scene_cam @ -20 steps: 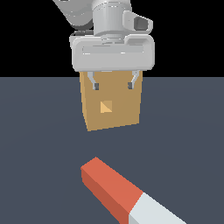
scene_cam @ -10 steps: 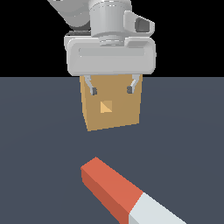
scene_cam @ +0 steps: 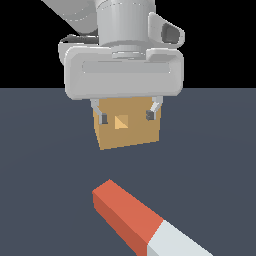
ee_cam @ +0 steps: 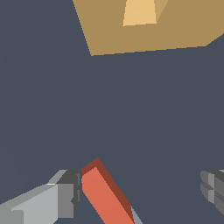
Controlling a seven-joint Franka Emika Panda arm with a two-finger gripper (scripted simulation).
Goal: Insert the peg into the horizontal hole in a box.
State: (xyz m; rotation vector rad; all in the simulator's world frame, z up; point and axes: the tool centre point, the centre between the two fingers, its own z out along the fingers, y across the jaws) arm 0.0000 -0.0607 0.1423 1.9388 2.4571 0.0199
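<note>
Lying flat on the dark floor near the camera: peg (scene_cam: pixel 131 216), square-section, red-orange at the end toward the box, pale grey at the other, slanting off toward the exterior view's right. Beyond it, well apart: tan box (scene_cam: pixel 127 129) with lighter square hole (scene_cam: pixel 121 122) mid-face. Hanging above the floor, before the box: gripper (scene_cam: pixel 126 116), fingers (ee_cam: pixel 65 192) spread wide, holding nothing.
</note>
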